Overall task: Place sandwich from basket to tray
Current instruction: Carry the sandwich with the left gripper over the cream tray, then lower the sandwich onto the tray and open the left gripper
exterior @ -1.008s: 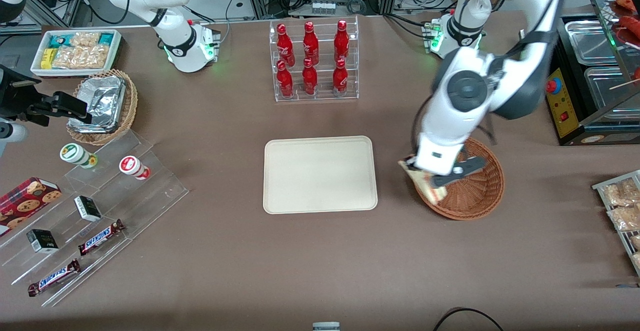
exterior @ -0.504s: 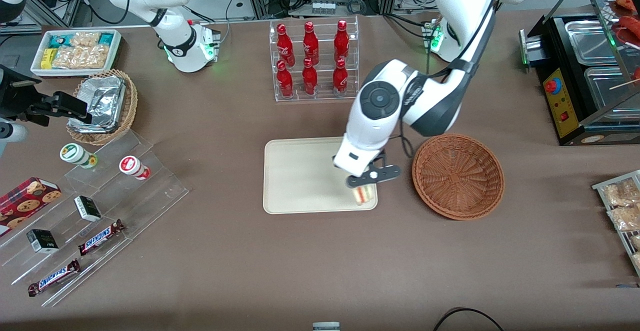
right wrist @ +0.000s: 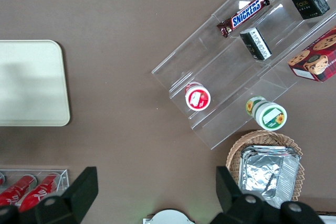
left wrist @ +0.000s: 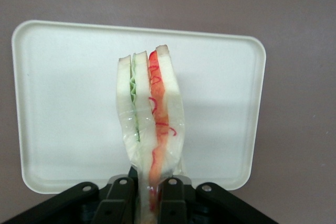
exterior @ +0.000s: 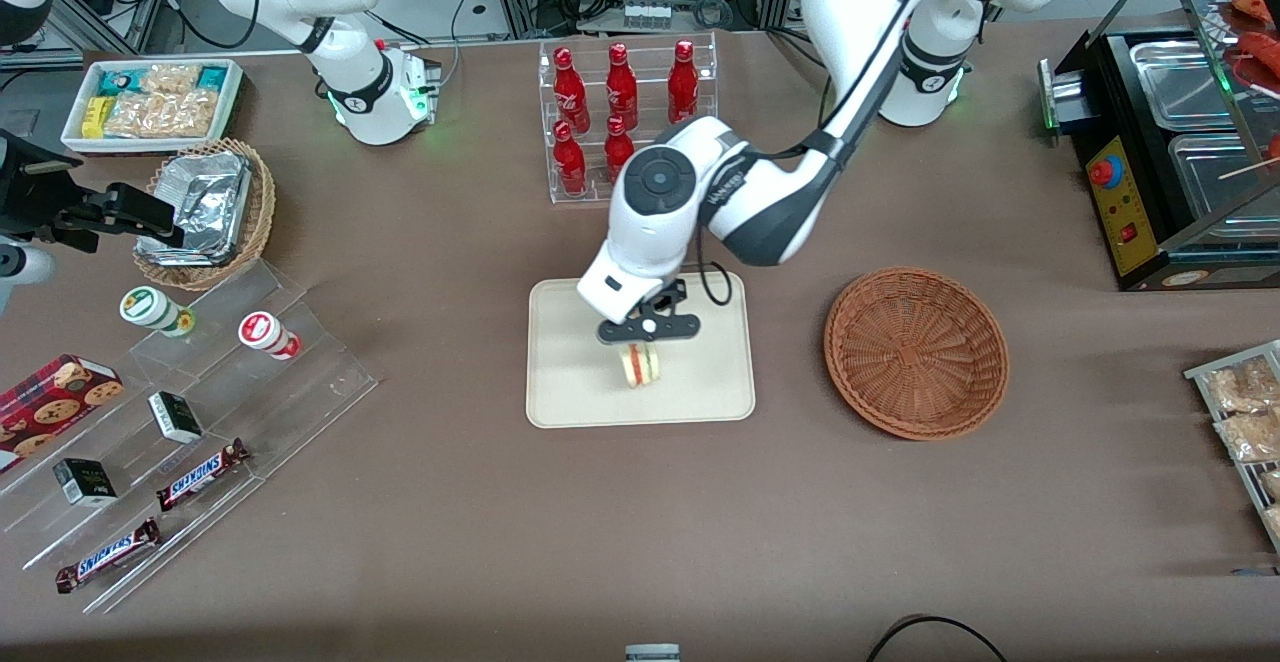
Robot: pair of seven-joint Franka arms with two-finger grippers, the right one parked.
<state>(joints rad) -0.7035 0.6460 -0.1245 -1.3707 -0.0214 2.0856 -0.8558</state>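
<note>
My left gripper (exterior: 646, 340) hangs over the middle of the cream tray (exterior: 570, 392), shut on the sandwich (exterior: 640, 366). The wrist view shows the sandwich (left wrist: 150, 114) wrapped in clear film, white bread with green and red-orange filling, pinched at its narrow end between the black fingers (left wrist: 122, 198) of the gripper (left wrist: 148, 195) above the tray (left wrist: 63, 103). The reddish-brown wicker basket (exterior: 916, 352) sits beside the tray toward the working arm's end, with nothing in it.
A clear rack of red bottles (exterior: 625, 122) stands farther from the front camera than the tray. A clear stepped display (exterior: 180, 422) with snack bars, boxes and cups, a tan foil-filled basket (exterior: 205, 212) and a white snack box (exterior: 150, 102) lie toward the parked arm's end.
The gripper carried the sandwich out of the basket, across the tray's edge, to over the tray's middle. The basket is left with nothing in it.
</note>
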